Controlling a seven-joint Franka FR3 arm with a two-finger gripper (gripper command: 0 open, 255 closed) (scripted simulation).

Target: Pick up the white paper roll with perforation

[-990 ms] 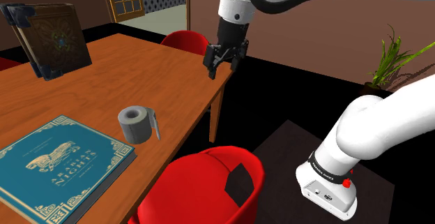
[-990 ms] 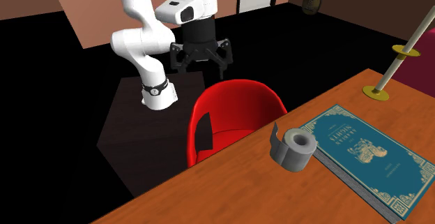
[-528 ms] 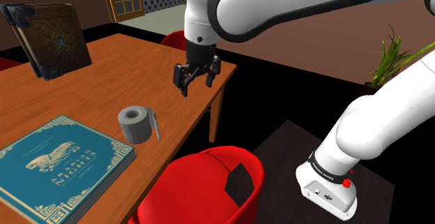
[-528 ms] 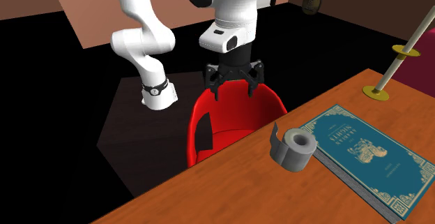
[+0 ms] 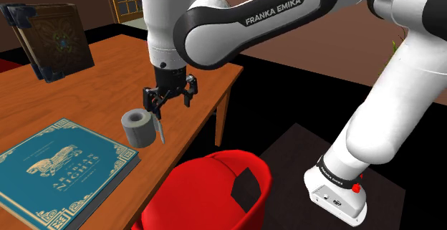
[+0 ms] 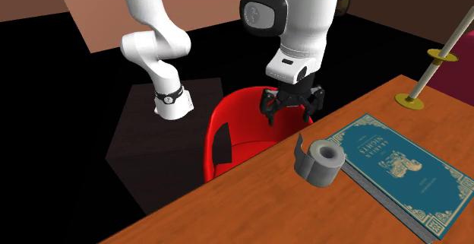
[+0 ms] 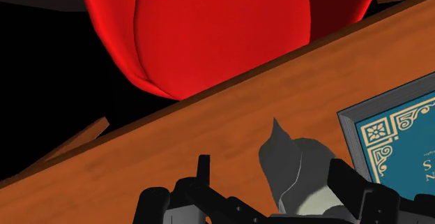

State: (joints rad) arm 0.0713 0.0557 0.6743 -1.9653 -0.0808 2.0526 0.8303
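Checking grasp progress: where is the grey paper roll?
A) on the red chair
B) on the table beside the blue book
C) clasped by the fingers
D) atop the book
B: the paper roll rests on the table beside the blue book, below the open gripper.

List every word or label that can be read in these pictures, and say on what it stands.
"FRANKA EMIKA": on the dark section of the arm.
"NIGHTS": on the cover of the blue book; the word above it is too blurred.
Print on the dark band near the arm's base: too small to read.
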